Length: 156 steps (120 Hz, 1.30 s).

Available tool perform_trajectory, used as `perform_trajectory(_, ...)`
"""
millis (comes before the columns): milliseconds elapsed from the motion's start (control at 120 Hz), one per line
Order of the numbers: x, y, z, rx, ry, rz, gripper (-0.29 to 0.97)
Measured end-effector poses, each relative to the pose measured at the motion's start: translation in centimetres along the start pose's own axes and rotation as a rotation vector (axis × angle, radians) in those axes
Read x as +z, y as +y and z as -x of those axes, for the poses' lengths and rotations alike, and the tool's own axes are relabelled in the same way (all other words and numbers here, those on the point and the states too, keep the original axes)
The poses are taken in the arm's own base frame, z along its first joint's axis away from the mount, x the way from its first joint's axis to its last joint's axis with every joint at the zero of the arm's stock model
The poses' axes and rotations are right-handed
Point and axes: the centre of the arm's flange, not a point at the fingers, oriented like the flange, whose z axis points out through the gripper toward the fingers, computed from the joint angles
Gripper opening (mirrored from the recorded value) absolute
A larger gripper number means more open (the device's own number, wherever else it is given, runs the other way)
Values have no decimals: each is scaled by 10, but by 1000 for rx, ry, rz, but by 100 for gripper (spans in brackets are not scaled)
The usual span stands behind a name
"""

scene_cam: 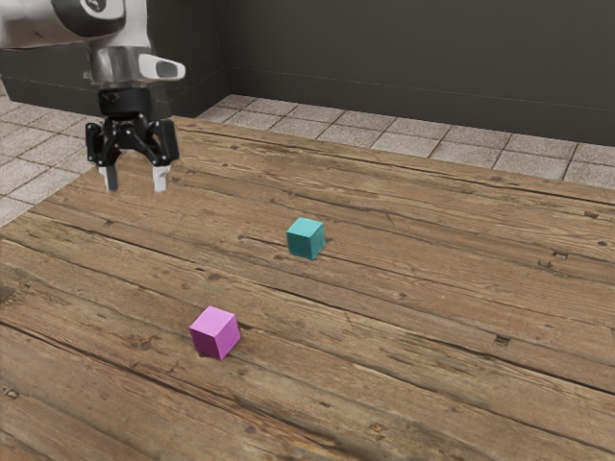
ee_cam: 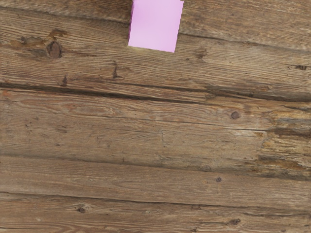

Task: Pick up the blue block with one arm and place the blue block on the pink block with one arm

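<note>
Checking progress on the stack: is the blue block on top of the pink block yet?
No, the blue block sits on the wooden table apart from the pink block, and the open tool holds nothing.

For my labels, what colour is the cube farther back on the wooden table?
Teal, a blue-green; the small cube shows best in the exterior view.

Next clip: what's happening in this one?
A single Franka arm hangs over a wooden table with its gripper open and holding nothing. The blue block, which looks teal, sits untouched on the planks to the exterior view's right of the gripper. The pink block sits apart from it, nearer the camera. Nothing is stacked yet.
</note>
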Motion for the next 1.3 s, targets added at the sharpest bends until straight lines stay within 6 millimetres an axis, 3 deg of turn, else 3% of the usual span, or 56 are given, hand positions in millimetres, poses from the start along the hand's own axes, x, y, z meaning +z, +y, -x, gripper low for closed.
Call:
perform_trajectory(75, -8, 0, 16, -2, 99, 4, 68)
perform_trajectory(150, -1, 1, -7, -3, 143, 13, 68)
perform_trajectory(217, 12, 2, -62, -8, 155, 20, 68)
perform_trajectory(250, 25, 2, -96, -10, 159, 24, 68)
perform_trajectory(333, 59, 9, -156, -5, 181, 20, 68)
perform_trajectory(383, 80, 15, -203, 10, 205, 18, 68)
perform_trajectory(442, 110, 16, -241, 17, 217, 13, 68)
perform_trajectory(492, 129, 22, -261, 31, 232, 9, 68)
perform_trajectory(583, 147, 37, -278, 59, 270, -14, 68)
perform_trajectory(733, 155, 57, -299, 118, 372, -55, 68)
perform_trajectory(808, 154, 62, -311, 129, 432, -93, 68)
perform_trajectory(908, 169, 63, -334, 147, 536, -154, 68)
perform_trajectory(1033, 166, 79, -341, 176, 639, -165, 68)
perform_trajectory(1175, 192, 81, -357, 185, 699, -152, 68)
perform_trajectory(1300, 201, 82, -361, 188, 735, -140, 68)
